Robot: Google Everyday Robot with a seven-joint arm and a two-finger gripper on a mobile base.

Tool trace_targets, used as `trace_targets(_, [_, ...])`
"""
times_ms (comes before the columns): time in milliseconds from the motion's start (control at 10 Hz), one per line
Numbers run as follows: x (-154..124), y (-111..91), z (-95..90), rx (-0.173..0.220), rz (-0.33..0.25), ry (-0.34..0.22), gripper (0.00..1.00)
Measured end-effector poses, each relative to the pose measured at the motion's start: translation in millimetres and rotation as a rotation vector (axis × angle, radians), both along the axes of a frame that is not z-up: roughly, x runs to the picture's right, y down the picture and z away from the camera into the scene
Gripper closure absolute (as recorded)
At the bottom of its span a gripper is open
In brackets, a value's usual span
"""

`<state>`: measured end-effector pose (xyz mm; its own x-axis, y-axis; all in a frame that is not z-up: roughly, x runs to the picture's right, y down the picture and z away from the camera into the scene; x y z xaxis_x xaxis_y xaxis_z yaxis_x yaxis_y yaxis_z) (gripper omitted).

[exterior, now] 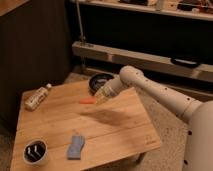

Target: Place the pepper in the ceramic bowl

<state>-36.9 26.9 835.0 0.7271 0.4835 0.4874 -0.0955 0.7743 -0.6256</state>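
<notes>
The small orange-red pepper (pixel 87 101) hangs in the air above the middle of the wooden table (pixel 120 131), held at its right end by my gripper (pixel 98 99). The gripper is shut on the pepper, at the end of my white arm reaching in from the right. The dark ceramic bowl (pixel 100 80) stands at the table's far edge, just behind and slightly right of the gripper, partly hidden by my arm.
A plastic bottle (pixel 37 97) lies at the table's far left. A blue folded cloth (pixel 75 146) lies near the front edge, with a small dark white-rimmed cup (pixel 35 152) at the front left corner. Dark shelving and a metal rail stand behind the table.
</notes>
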Motion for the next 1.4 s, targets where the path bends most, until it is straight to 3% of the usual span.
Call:
trace_targets(200, [16.9,-42.9,23.7,-0.010,0.065,0.080,0.85])
trace_targets(400, [27.7,-73.1,46.3,-0.036,0.131,0.212,0.85])
trace_targets(600, [37.4,-81.1,65.8,-0.095,0.201,0.373,0.82])
trace_targets(700, [41.7,-75.4,76.6,-0.126,0.202,0.452,0.70])
trace_targets(1000, [43.6,-65.4,80.8,-0.123,0.174,0.524,0.42])
trace_targets(1200, [40.8,-59.3,78.2,-0.103,0.174,0.499,0.24])
trace_targets(1400, [31.1,-53.5,77.8,-0.097,0.148,0.480,0.20])
